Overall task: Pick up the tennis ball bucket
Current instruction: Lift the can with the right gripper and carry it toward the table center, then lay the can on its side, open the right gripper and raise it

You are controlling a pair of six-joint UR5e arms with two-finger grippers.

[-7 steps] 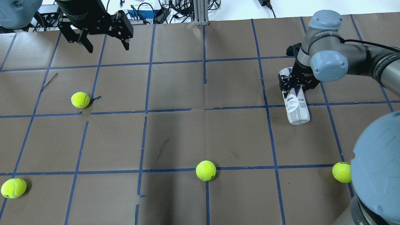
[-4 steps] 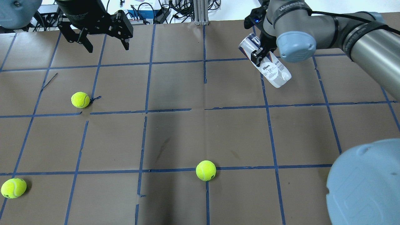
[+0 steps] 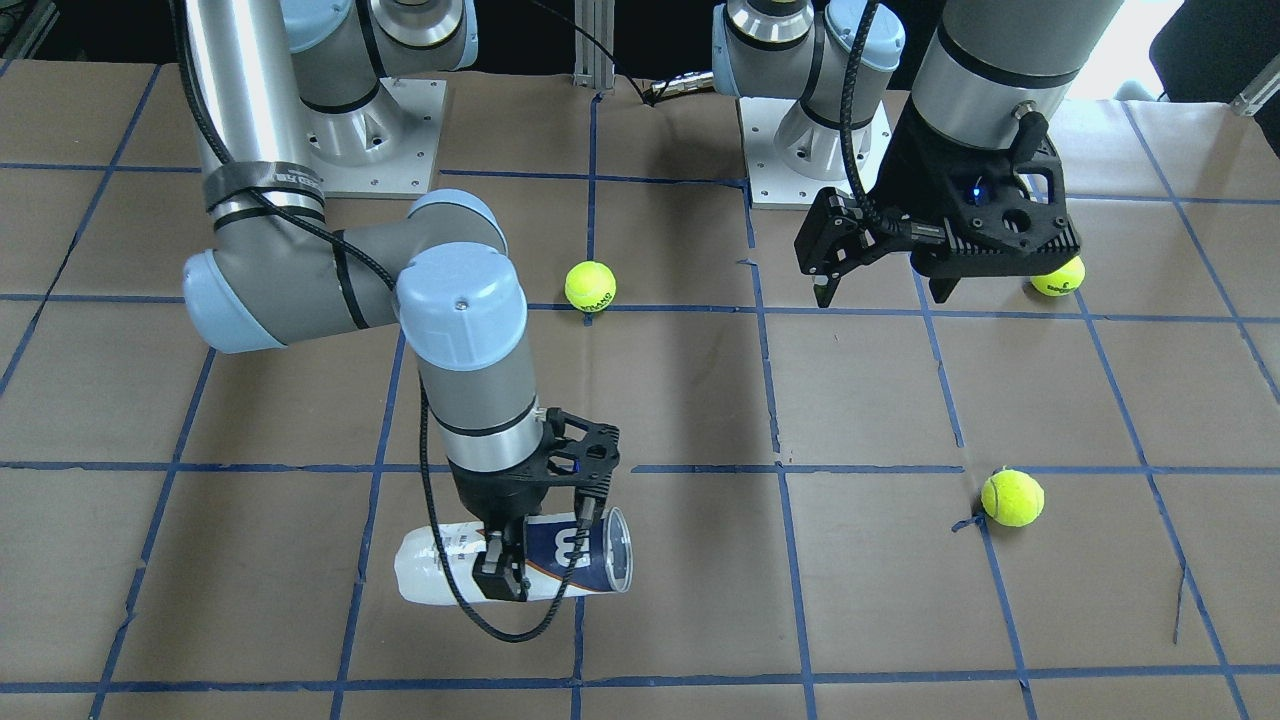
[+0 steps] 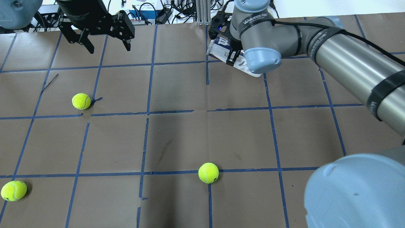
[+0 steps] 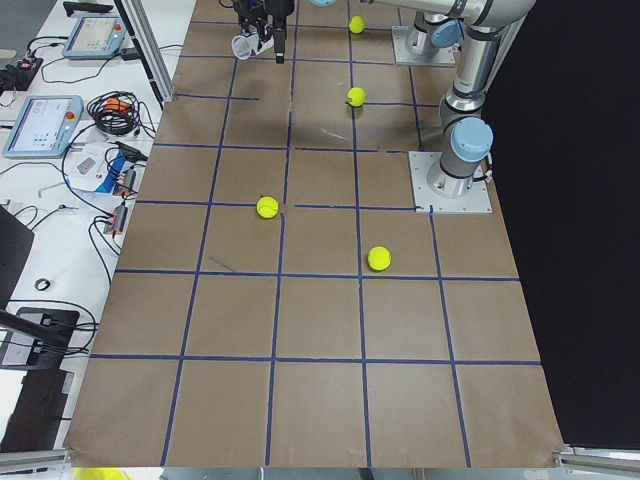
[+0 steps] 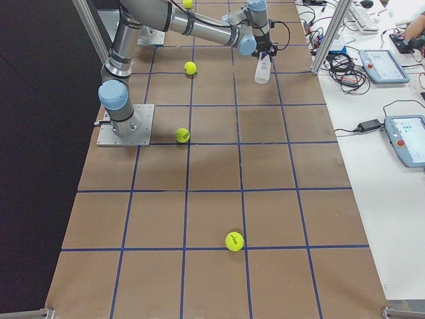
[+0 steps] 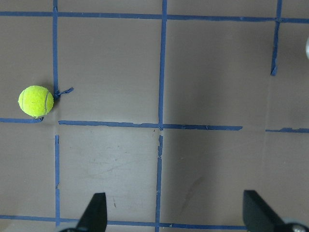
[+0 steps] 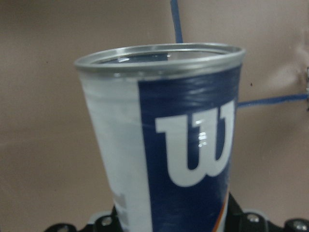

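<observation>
The tennis ball bucket (image 3: 425, 575) is a clear can with a white and dark-blue "W" label. It lies roughly level in the air above the brown table, open rim toward the table's middle. My right gripper (image 3: 503, 560) is shut on its middle. In the overhead view the can (image 4: 217, 48) is at the far centre, half hidden under my right wrist. The right wrist view shows its rim and label (image 8: 193, 159) close up. My left gripper (image 4: 109, 49) hangs open and empty over the far left, also seen in the left wrist view (image 7: 175, 217).
Tennis balls lie on the taped grid at the left (image 4: 81, 101), front centre (image 4: 208, 173) and front left corner (image 4: 13, 190). My right shoulder (image 4: 354, 193) covers the front right. Cables and an aluminium post (image 4: 202, 12) line the far edge.
My right arm has carried the can up and away from the right side to the table's far centre. The left arm has not moved.
</observation>
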